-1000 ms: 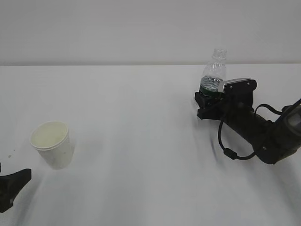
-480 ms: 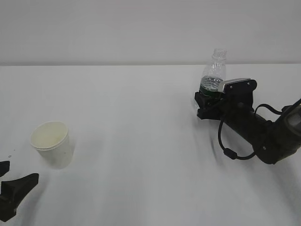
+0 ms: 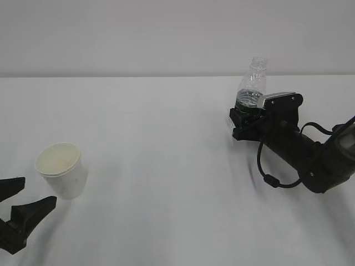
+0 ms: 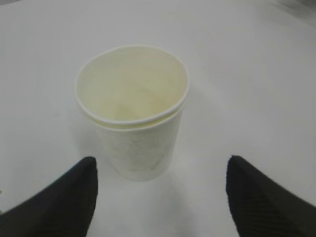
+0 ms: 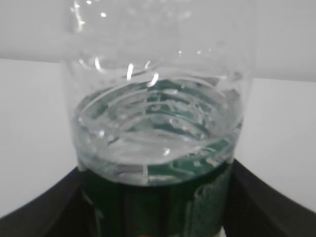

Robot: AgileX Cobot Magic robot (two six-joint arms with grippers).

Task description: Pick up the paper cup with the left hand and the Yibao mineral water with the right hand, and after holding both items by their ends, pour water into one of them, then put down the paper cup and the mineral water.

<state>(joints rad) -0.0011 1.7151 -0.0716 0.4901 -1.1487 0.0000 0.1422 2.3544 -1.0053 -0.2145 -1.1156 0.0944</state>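
The paper cup (image 3: 61,169) (image 4: 133,108) stands upright and empty at the front left of the white table. My left gripper (image 3: 40,189) (image 4: 161,160) is low at the left front corner, open wide. Its two black fingers (image 4: 59,197) are spread just short of the cup's base, without touching it. The Yibao mineral water (image 3: 252,83) (image 5: 158,128) stands upright at the back right, uncapped and partly filled. My right gripper (image 3: 247,113) (image 5: 155,207) is shut on its green label band, one finger on each side. The bottle's bottom is hidden behind the gripper.
The white table (image 3: 166,166) runs back to a plain white wall. The right arm with its black cable (image 3: 266,172) lies low over the table's right side. Nothing else stands on the table.
My left gripper has come further into view, moving forward and right towards the cup, with both fingers now showing. The right gripper and bottle have stayed still.
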